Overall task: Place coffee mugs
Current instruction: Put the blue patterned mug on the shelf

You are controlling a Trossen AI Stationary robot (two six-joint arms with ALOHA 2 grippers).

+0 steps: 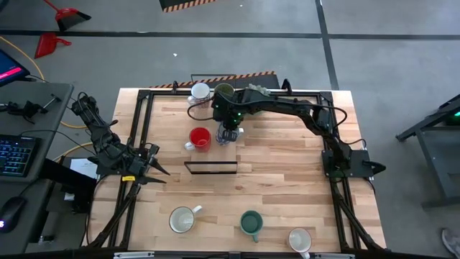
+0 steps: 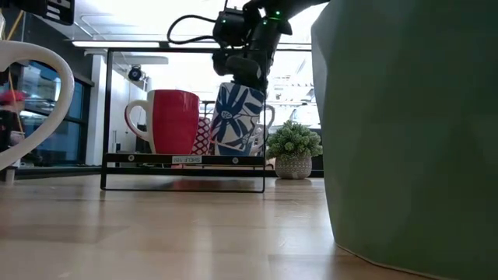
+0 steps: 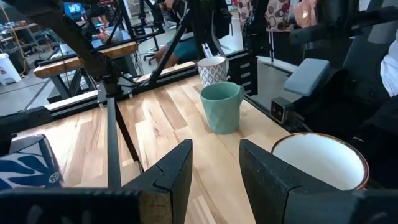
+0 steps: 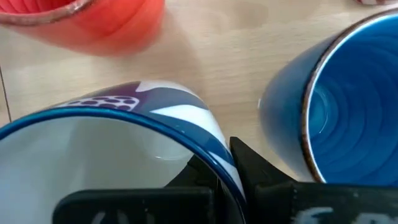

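My right gripper point(image 1: 228, 135) reaches to the table's far middle and is shut on a white mug with a blue pattern point(image 2: 237, 117). The red mug point(image 1: 200, 138) stands just left of it, and a blue mug point(image 4: 348, 106) stands close on its other side. A white mug point(image 1: 200, 91) and an olive green mug point(image 1: 224, 91) stand at the far edge. Along the near edge are a white mug point(image 1: 183, 219), a teal mug point(image 1: 250, 224) and another white mug point(image 1: 300, 241). My left gripper point(image 3: 217, 180) waits open at the left edge, holding nothing. My right gripper pinches the patterned mug's rim point(image 4: 214, 146), one finger inside the mug and one outside. The fingers come steeply from above, pointing down. The mug hangs nearly upright, its base about level with the red mug's base. A rack bar hides whether it touches the table.
A low black wire rack point(image 1: 210, 167) stands mid-table, just nearer than the red mug. A small potted plant point(image 2: 293, 152) sits near the far edge. Bare wood lies between the rack and the near-edge mugs. Black frame rails run along the table's left and right sides.
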